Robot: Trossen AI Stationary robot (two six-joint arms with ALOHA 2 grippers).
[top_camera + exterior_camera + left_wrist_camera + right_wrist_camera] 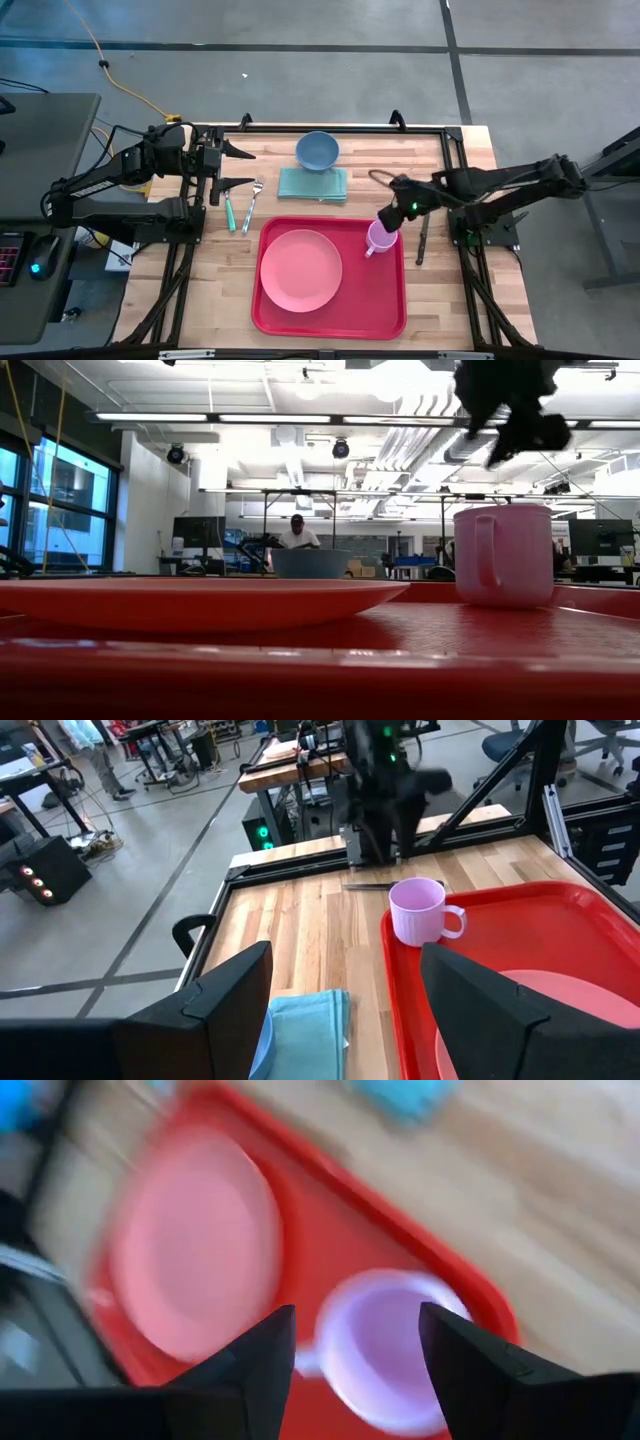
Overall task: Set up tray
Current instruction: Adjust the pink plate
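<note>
Red plastic tray [385,300], rectangular with rounded corners and a raised rim, lies on the pale wooden slat surface [440,290] at its near middle. Inside it: a round pink plate [300,270] on the left half, smooth and shallow, nothing on it; a lilac-pink mug [380,238] with a side handle stands upright in the far right corner, interior visible from above and looking empty (the right wrist view looks down into it but is blurred).

Beyond the tray, a folded teal cloth [312,184] lies flat, with a blue bowl [317,150] just behind it, touching or nearly so. Left of the cloth, a fork [252,205] and a green-handled utensil [229,211] lie side by side on the wood. A dark utensil [423,240] lies just right of the tray.

Right claw [392,213] hangs over the mug, fingers apart, clear of its rim in the low view. Left claw [244,167] waits at the far left of the surface, fingers wide apart, holding nothing.

No readable writing or labels anywhere.
</note>
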